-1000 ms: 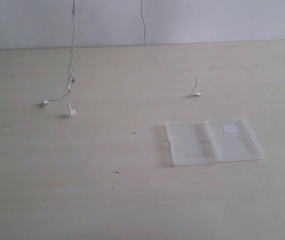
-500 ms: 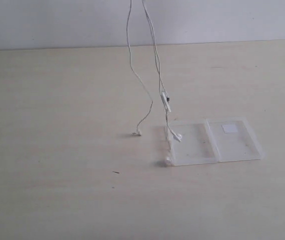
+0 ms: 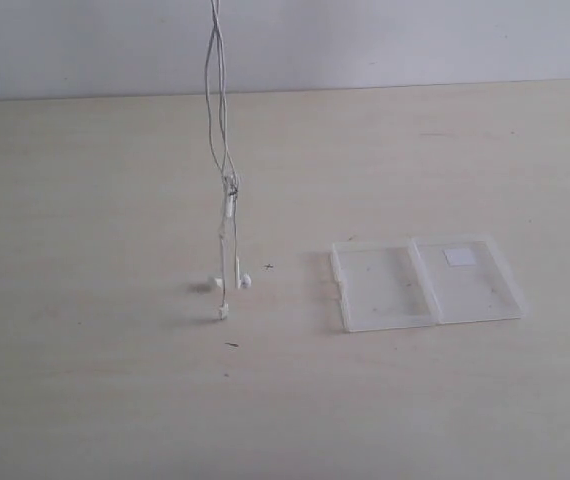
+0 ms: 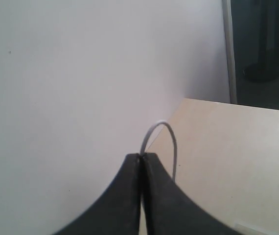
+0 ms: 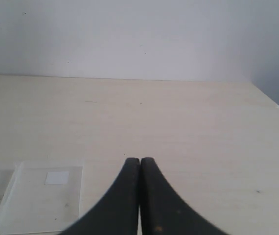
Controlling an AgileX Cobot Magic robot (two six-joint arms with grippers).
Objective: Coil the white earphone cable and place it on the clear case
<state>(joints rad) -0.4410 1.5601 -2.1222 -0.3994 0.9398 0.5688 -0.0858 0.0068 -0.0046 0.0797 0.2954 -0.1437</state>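
The white earphone cable (image 3: 227, 215) hangs from the shut-tight jaws of the left gripper (image 4: 142, 159), left of the clear case (image 3: 385, 290) — not on it yet — and the right gripper (image 5: 140, 161) is closed, holding nothing.

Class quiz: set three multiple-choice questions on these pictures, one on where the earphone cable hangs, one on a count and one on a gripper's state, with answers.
1. In the exterior view, relative to the clear case, the lower ends of the white earphone cable hang:
A) on it
B) right of it
C) left of it, apart

2. How many white stickers are on the case?
A) one
B) none
C) three

3. The left gripper is:
A) wide open
B) shut on the cable
C) holding the case

Answers:
1 C, the ends dangle left of the case, clear of it.
2 A, a single square sits on the right half.
3 B, the fingers meet and a loop of cable rises from between them.
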